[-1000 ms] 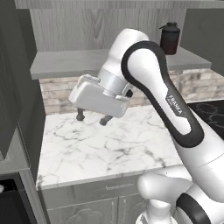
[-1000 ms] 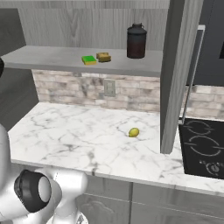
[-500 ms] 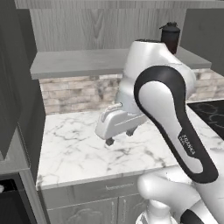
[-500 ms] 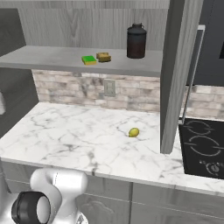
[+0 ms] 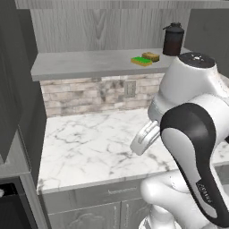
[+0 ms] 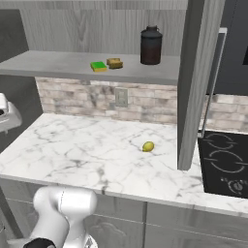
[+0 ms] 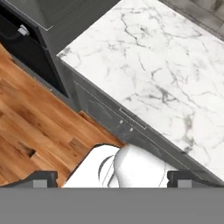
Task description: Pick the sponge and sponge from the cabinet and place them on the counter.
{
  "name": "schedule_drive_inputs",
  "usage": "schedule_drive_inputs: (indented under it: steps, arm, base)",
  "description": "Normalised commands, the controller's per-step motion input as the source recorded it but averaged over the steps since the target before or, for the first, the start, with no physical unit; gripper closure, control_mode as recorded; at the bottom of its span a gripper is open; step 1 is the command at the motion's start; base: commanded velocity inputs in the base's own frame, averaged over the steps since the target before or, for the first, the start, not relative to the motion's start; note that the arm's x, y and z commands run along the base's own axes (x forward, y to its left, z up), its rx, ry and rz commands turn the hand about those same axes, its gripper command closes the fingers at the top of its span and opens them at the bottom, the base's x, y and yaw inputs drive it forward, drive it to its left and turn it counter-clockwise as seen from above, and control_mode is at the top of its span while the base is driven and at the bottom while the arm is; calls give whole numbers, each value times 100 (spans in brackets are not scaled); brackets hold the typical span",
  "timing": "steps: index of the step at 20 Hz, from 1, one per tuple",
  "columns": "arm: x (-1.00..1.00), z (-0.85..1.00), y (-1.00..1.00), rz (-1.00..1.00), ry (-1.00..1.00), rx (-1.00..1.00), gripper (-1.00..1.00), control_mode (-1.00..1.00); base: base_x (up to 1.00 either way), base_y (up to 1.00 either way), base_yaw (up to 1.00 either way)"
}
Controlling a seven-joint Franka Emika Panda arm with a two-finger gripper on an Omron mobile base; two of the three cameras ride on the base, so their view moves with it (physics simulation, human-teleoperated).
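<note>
Two sponges lie side by side on the cabinet's pale grey shelf (image 5: 85, 65): a flat green sponge (image 5: 142, 61) (image 6: 98, 66) and a chunky yellow-brown sponge (image 5: 151, 56) (image 6: 115, 63). My gripper (image 7: 113, 178) is open, its two dark fingertips (image 7: 41, 178) wide apart with nothing held. It looks down over the front edge of the white marble counter (image 7: 166, 65) (image 5: 94, 143) (image 6: 92, 155), from about shelf height. The hand's white body (image 5: 144, 139) hangs high over the counter's front, and its fingers are hidden there.
A tall dark canister (image 5: 173, 39) (image 6: 150, 45) stands on the shelf right of the sponges. A small yellow-green ball (image 6: 148, 146) rests on the counter. An open cabinet door (image 6: 193, 82) hangs beside the black stovetop (image 6: 225, 164). Grey drawers (image 7: 113, 118) and wood floor (image 7: 30, 127) lie below.
The arm has folded back toward the base. The hand drew back and to the right, still high above the counter, and turned downward. The sponges have stayed put.
</note>
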Motion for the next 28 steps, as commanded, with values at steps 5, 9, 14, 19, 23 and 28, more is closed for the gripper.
schedule_drive_inputs:
  steps: [5,9,14,19,23,28]
  arm:
    - [0,21,-62,0,-30,0,-100,-100]
    - [0,17,-62,0,-30,0,-100,-100]
    - [16,18,-51,0,-26,1,-100,-100]
    - [37,26,-38,0,-16,4,-100,-100]
    - [40,29,-35,0,-14,5,-100,-100]
    - [43,26,-33,0,-14,5,-100,-100]
  base:
    - [0,0,0]
    - [0,0,0]
    - [0,0,0]
    - [0,0,0]
    - [0,0,0]
    - [0,0,0]
